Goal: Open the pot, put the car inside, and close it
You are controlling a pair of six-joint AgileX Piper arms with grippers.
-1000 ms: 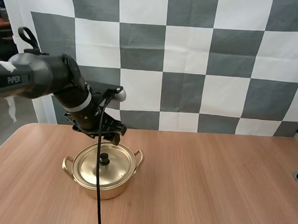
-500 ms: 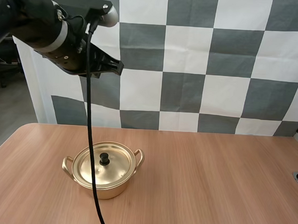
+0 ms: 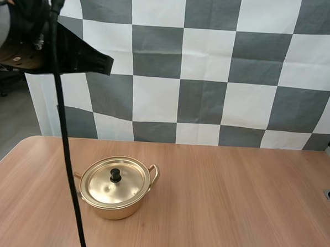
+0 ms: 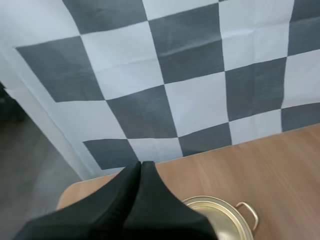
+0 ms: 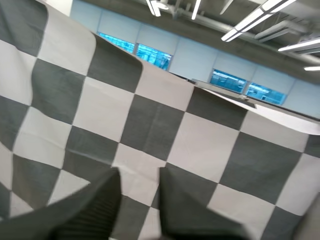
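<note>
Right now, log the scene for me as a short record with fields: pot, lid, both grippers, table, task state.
pot: gold-coloured, standing on the table, left of its middle
lid: seated on the pot, black knob on top
left gripper: shut on nothing, high above the table, well clear of the pot
right gripper: open, holding nothing
table: wooden, bearing the pot
task state: done, pot closed again
</note>
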